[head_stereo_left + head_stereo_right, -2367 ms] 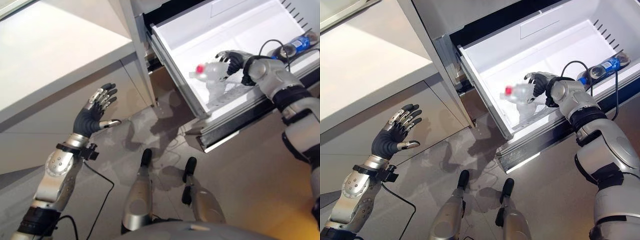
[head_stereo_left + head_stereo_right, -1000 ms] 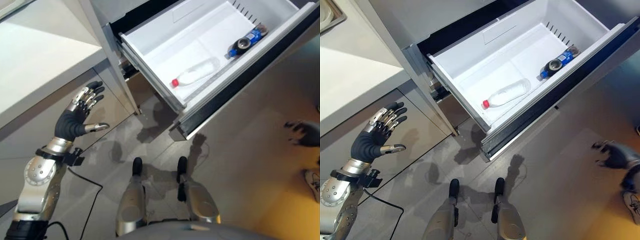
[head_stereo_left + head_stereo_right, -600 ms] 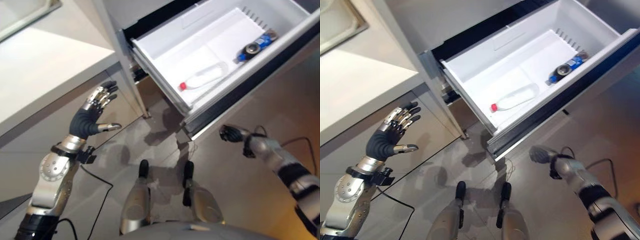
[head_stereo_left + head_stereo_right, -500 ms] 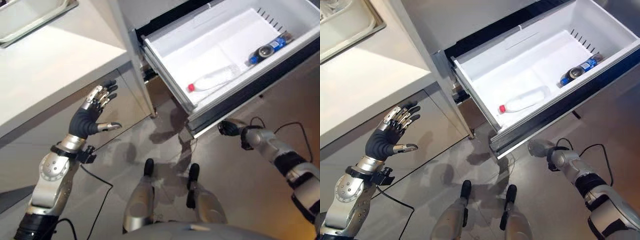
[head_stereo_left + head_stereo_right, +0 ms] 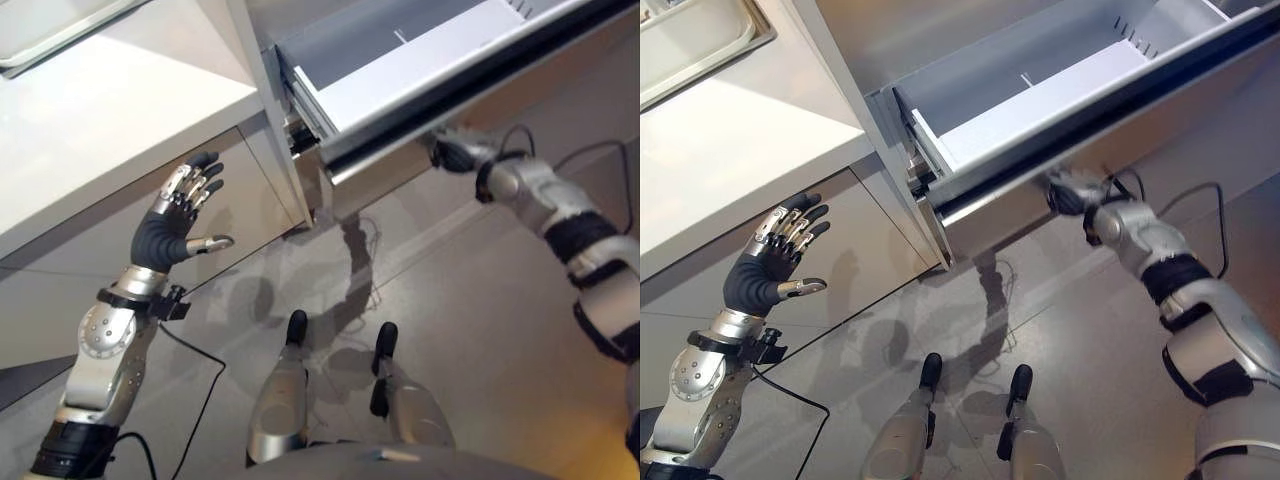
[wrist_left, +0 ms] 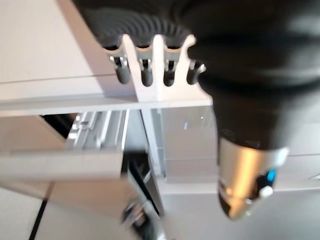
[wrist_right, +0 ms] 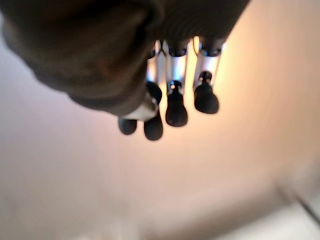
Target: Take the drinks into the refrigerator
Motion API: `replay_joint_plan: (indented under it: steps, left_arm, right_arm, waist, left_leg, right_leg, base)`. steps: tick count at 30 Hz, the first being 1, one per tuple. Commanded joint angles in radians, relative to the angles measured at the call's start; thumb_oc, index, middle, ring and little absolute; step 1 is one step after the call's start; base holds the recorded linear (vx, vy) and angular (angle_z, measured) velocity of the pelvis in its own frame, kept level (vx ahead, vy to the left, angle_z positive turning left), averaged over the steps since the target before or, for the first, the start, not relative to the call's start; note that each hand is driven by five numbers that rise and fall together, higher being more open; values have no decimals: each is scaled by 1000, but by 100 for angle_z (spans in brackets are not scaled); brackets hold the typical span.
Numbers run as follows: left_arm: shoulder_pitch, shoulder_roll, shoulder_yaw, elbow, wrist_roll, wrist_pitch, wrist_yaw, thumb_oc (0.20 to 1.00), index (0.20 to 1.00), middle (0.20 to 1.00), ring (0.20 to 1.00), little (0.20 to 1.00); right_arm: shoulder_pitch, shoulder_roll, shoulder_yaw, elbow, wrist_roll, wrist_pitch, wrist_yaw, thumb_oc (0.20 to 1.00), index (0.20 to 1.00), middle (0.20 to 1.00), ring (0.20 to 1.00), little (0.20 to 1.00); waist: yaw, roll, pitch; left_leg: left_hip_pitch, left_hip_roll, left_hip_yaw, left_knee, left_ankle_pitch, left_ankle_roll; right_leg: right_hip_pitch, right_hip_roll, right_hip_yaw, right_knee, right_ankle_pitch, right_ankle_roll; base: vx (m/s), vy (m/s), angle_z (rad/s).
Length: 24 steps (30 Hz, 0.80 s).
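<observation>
The white refrigerator drawer (image 5: pixel 1040 95) stands partly pulled out, and its grey front panel (image 5: pixel 380 170) faces me. No drink bottle can be seen; the drawer's inside floor is partly hidden behind the front panel. My right hand (image 5: pixel 1070 190) is up against the lower edge of that panel, fingers (image 7: pixel 176 107) curled and touching its surface (image 7: pixel 100 175). My left hand (image 5: pixel 165 235) is held up open, fingers spread, in front of the cabinet door at the left, holding nothing; its thumb (image 6: pixel 245 185) points toward the drawer's rails (image 6: pixel 95 130).
A pale countertop (image 5: pixel 100 100) juts out at the upper left, with a metal sink (image 5: pixel 690 40) set in it. Cabinet doors (image 5: pixel 860 250) run under the counter. Grey floor (image 5: pixel 480 330) lies open below the drawer.
The drawer has slid most of the way in, hiding the clear bottle and the blue bottle. My right hand has risen a little to the drawer's front. The left hand has stayed put.
</observation>
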Motion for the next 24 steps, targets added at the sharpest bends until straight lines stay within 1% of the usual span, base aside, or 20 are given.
replay_joint_plan:
  steps: [1,4,7,8,9,12,14,16,19,20,21,22,23,24]
  left_arm:
    - [-23,34,-5,-47,-56,-84,23,1000,1000,1000,1000,1000]
    - [-25,25,-5,-59,-45,-69,30,1000,1000,1000,1000,1000]
    - [-27,26,-8,-67,-41,-68,32,1000,1000,1000,1000,1000]
    - [-32,18,-4,-64,-26,-67,39,1000,1000,1000,1000,1000]
    - [-31,21,-7,-64,-25,-67,40,1000,1000,1000,1000,1000]
    - [-22,10,-4,-71,-3,-62,43,1000,1000,1000,1000,1000]
    - [-12,-6,6,-69,7,-63,45,1000,1000,1000,1000,1000]
    - [2,-20,3,-61,21,-66,57,1000,1000,1000,1000,1000]
    - [12,-37,-1,-52,51,-76,69,1000,1000,1000,1000,1000]
    - [14,-40,-2,-47,63,-80,76,1000,1000,1000,1000,1000]
    - [19,-42,-11,-40,66,-82,73,1000,1000,1000,1000,1000]
    - [25,-48,-11,-31,72,-84,72,1000,1000,1000,1000,1000]
    - [32,-57,-20,-9,86,-89,76,1000,1000,1000,1000,1000]
    - [31,-56,-22,-8,86,-90,76,1000,1000,1000,1000,1000]
  right_arm:
    - [-211,58,39,-116,64,-49,-64,200,200,200,200,200]
    - [-141,51,15,-202,67,-50,-38,200,200,200,200,200]
    - [-74,52,-3,-183,68,-49,-37,200,200,200,200,200]
    - [92,39,-67,-221,101,-54,-21,200,200,200,200,200]
    - [101,37,-73,-227,100,-53,-20,200,200,200,200,200]
    - [308,31,-153,-278,112,-61,-1,200,200,200,200,200]
    - [455,51,-208,-291,111,-69,-4,200,200,200,200,200]
    - [612,74,-306,-317,132,-81,-26,200,200,200,200,200]
    - [777,116,-401,-336,185,-109,-53,200,200,200,200,200]
    - [834,125,-437,-354,222,-123,-53,448,448,448,448,448]
    - [902,140,-475,-382,281,-140,-40,1000,1000,1000,1000,1000]
    - [946,152,-500,-398,320,-155,-33,1000,1000,1000,1000,1000]
    - [1012,180,-545,-416,395,-173,-18,1000,1000,1000,1000,1000]
    - [1016,179,-549,-419,396,-172,-16,1000,1000,1000,1000,1000]
  waist:
    - [59,-63,-21]
    - [52,-69,-18]
    - [51,-69,-16]
    - [32,-69,-5]
    - [35,-71,-8]
    - [14,-70,-4]
    - [-7,-69,-1]
    - [-27,-72,-7]
    - [-56,-73,-13]
    - [-64,-74,-16]
    - [-72,-75,-22]
    - [-81,-77,-26]
    - [-91,-76,-31]
    - [-90,-77,-34]
  left_leg:
    - [43,-111,22,44,-106,112]
    - [43,-114,25,59,-116,114]
    - [38,-116,25,66,-120,116]
    - [33,-117,34,75,-124,119]
    - [32,-117,34,75,-125,119]
    - [31,-116,39,78,-127,121]
    - [32,-114,44,79,-128,121]
    - [36,-112,47,78,-129,123]
    - [44,-111,50,76,-130,123]
    - [47,-110,51,76,-131,123]
    - [53,-109,54,74,-132,123]
    - [56,-108,55,74,-133,123]
    - [70,-106,57,72,-140,123]
    - [66,-108,56,69,-134,123]
  right_leg:
    - [-12,-8,5,158,-170,13]
    - [-6,-10,4,155,-168,14]
    - [-6,-12,5,155,-166,15]
    - [-11,-14,12,160,-163,17]
    - [-12,-14,12,160,-163,17]
    - [-15,-14,18,163,-163,18]
    - [-17,-13,22,166,-164,17]
    - [-17,-13,25,170,-165,17]
    - [-12,-12,30,169,-167,18]
    - [-9,-12,32,168,-166,18]
    - [-3,-12,31,166,-167,19]
    - [0,-12,33,165,-166,20]
    - [13,-10,36,163,-171,21]
    - [10,-12,35,160,-166,21]
  base:
    - [0,0,0]
    - [-18,32,5]
    - [-31,34,7]
    - [-39,33,8]
    - [-50,45,14]
    - [-20,26,3]
    - [-16,28,-5]
    - [-1,20,-10]
    - [6,14,-12]
    - [8,8,-7]
    - [15,4,-4]
    - [36,4,-12]
    - [21,6,-12]
    - [13,5,-13]
